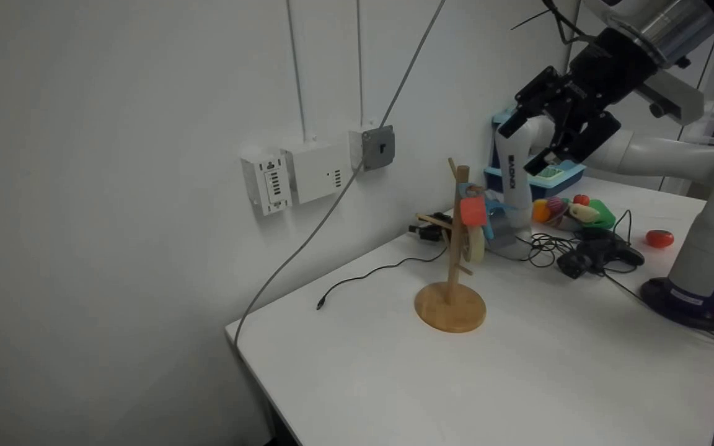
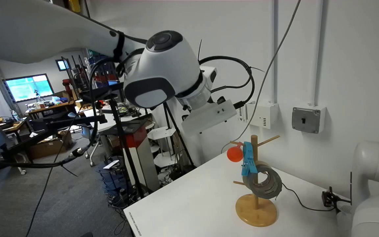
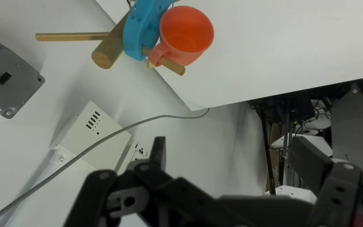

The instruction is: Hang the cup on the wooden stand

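Hanging on the wooden stand (image 3: 112,42), cup (image 3: 186,33) apart from the widely spread fingers (image 3: 310,162).

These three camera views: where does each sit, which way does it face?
An exterior view sits higher than the table, facing the wooden stand and wall; the open gripper shows upper right.
An exterior view sits beside the robot's arm, facing the stand and wall; the arm crosses upper left, gripper unseen.
The wrist view rides on the arm, looking past the gripper's fingers at the cup on a peg.
Both exterior views share the stand's base and the grey box.
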Controlling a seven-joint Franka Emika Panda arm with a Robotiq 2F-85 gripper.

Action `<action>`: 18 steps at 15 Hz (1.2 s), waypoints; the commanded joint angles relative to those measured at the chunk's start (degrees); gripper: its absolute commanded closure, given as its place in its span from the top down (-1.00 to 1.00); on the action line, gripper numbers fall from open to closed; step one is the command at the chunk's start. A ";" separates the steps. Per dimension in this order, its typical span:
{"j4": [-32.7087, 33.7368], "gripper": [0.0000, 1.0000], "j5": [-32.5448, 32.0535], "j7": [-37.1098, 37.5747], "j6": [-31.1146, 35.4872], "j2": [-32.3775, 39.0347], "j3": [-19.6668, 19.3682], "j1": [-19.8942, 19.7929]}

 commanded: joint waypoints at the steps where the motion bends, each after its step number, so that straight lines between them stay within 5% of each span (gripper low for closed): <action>1: -3.41 1.00 0.48 3.60 1.41 -2.55 0.63 0.43; 18: -5.31 1.00 0.00 10.90 0.08 -2.89 1.97 2.32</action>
